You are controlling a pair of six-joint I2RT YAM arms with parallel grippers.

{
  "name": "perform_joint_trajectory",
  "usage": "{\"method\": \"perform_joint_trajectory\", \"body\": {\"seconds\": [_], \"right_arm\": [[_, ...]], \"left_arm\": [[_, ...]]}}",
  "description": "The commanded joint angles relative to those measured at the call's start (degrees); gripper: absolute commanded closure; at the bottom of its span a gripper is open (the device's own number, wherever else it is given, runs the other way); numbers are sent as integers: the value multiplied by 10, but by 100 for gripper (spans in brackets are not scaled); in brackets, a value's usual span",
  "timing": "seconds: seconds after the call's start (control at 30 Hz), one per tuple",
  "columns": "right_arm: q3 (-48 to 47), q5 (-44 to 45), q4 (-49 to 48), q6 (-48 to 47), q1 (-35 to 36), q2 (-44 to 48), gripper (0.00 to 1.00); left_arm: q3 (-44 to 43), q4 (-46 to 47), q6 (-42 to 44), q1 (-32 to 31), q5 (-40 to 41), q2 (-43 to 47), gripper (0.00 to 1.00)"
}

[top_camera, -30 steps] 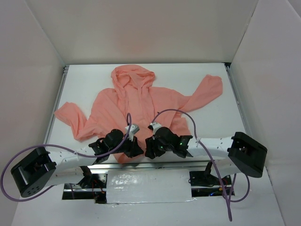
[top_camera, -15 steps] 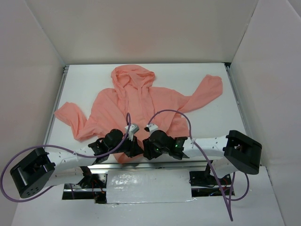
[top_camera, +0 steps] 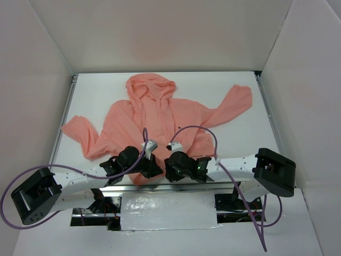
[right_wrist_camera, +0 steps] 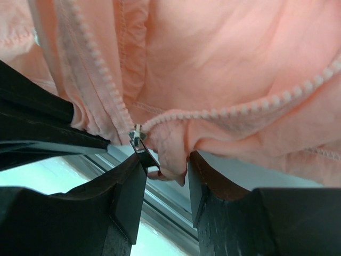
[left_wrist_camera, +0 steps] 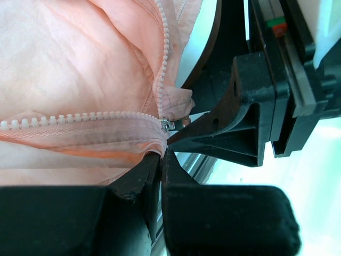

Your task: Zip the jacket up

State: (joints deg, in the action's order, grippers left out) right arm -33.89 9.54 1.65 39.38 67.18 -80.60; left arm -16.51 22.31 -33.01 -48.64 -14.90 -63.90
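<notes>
The salmon-pink jacket [top_camera: 160,114] lies flat on the white table, hood far, hem at the near edge. Its zipper is open; both tooth rows [left_wrist_camera: 80,117] meet at the hem. My left gripper [top_camera: 155,169] is shut on the hem fabric [left_wrist_camera: 128,136] just beside the silver zipper slider [left_wrist_camera: 168,125]. My right gripper [top_camera: 168,169] is open at the same hem spot. In the right wrist view the slider [right_wrist_camera: 137,136], its dark pull tab and a fold of hem [right_wrist_camera: 173,157] hang between the fingers [right_wrist_camera: 130,192]. The left fingertip touches the pull tab.
A metal rail [top_camera: 160,186] runs along the near table edge right under both grippers. White walls enclose the table on three sides. Purple cables [top_camera: 205,130] loop above the arms. One sleeve [top_camera: 80,133] spreads left and the other [top_camera: 234,104] spreads right.
My right gripper has closed partway at the hem. The left gripper and the jacket have stayed in place.
</notes>
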Motion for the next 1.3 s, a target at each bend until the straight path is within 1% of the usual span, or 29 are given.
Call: {"method": "perform_joint_trajectory", "body": {"seconds": [0.0,0.1,0.17,0.33,0.67,0.77,0.8,0.83,1.03,1.17,1.27], "right_arm": [[-16,35,20,24,14,-1,56],[-7,55,13,34,23,9,57],[0,59,-2,37,25,17,58],[0,85,-3,46,31,20,64],[-11,126,37,90,47,17,72],[-13,137,51,109,56,22,78],[-12,143,54,116,66,24,85],[-11,145,54,118,71,28,88],[-7,166,45,113,90,34,95],[-23,159,54,102,92,32,95],[-41,140,83,87,92,23,96]], "left_arm": [[-18,23,12,-2,-7,11,100],[-17,23,12,-2,-7,13,100],[-18,24,12,-2,-9,11,100],[-19,24,13,-2,-11,9,100],[-19,21,13,-2,-10,12,100],[-20,20,13,-2,-10,10,100],[-20,20,13,-2,-10,11,100],[-20,20,13,-2,-10,10,100],[-22,23,14,-3,-13,4,100],[-22,21,14,-3,-13,4,100],[-22,17,13,-2,-8,8,100]]}}
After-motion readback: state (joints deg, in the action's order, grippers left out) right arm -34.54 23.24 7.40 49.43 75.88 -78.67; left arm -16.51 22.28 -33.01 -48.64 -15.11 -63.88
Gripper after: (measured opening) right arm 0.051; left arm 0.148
